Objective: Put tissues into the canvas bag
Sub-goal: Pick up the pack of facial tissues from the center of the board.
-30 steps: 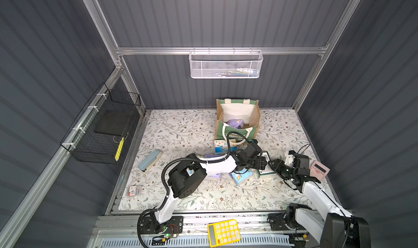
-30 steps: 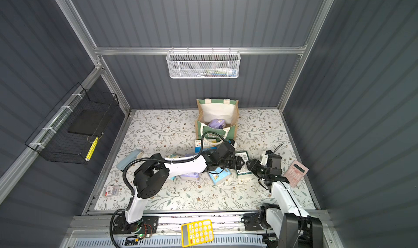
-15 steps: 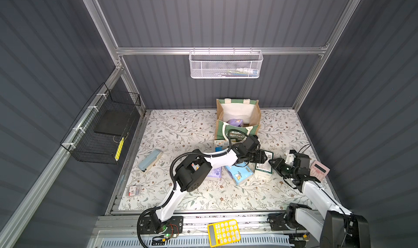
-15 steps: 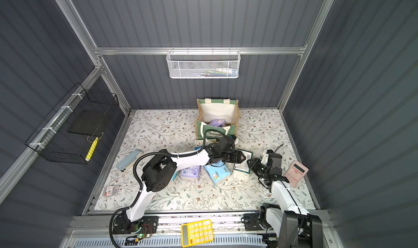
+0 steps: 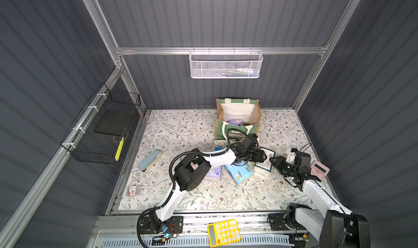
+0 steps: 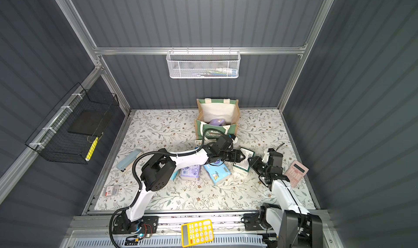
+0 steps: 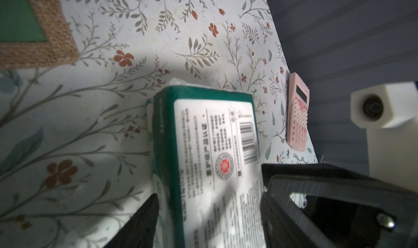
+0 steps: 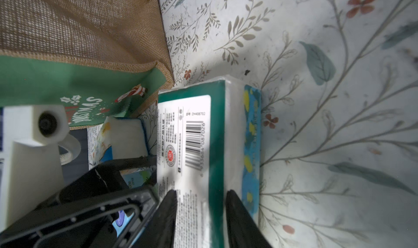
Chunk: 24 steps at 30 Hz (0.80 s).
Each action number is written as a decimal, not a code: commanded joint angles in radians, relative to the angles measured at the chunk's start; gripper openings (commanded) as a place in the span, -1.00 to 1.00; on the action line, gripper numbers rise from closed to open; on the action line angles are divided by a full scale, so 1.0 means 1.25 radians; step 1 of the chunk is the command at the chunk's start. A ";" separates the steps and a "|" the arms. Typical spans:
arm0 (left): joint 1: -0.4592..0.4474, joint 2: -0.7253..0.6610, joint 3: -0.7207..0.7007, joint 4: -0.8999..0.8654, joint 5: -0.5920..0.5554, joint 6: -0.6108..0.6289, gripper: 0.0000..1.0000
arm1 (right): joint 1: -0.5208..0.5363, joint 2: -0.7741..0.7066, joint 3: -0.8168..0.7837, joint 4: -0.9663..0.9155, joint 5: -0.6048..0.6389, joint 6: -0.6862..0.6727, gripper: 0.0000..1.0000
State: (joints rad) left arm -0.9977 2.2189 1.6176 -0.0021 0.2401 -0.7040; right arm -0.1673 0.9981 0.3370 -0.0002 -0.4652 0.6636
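Left wrist view: the left gripper (image 7: 209,190) is set wide, its fingers laid against both long flanks of the dark green pack (image 7: 203,133). The pack is taken as held. It lies on the floral mat, label face showing, in front of the canvas bag (image 5: 255,118) and to its right.

Right wrist view: the right gripper (image 8: 201,197) is parted narrowly over the same pack's end. Whether anything is pinched cannot be told.

Risks, as judged:
- The soft pack could be buckled or squeezed out by so wide a grip.
- The wrapper could be torn if it is pulled by both claws at once.
- The cartoon-printed pack (image 5: 238,174) just beside could be dragged.
- The bag's front rim could be caught on entry, and the bag tipped.

Containers:
- Black wire basket (image 5: 95,149): a dark flat slab and a yellow strip are noted.
- White mesh basket (image 5: 224,66): small items, not made out.
- Canvas bag: one lavender pack (image 5: 235,122) is seen inside.
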 commanded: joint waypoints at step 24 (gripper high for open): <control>0.042 0.004 0.004 -0.017 0.096 0.051 0.56 | -0.003 0.085 -0.029 0.057 0.018 0.054 -0.14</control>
State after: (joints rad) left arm -0.9535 2.1971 1.5764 0.0242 0.3325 -0.6781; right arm -0.1677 1.1007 0.3172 0.0601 -0.4496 0.7143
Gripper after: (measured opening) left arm 0.776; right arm 0.433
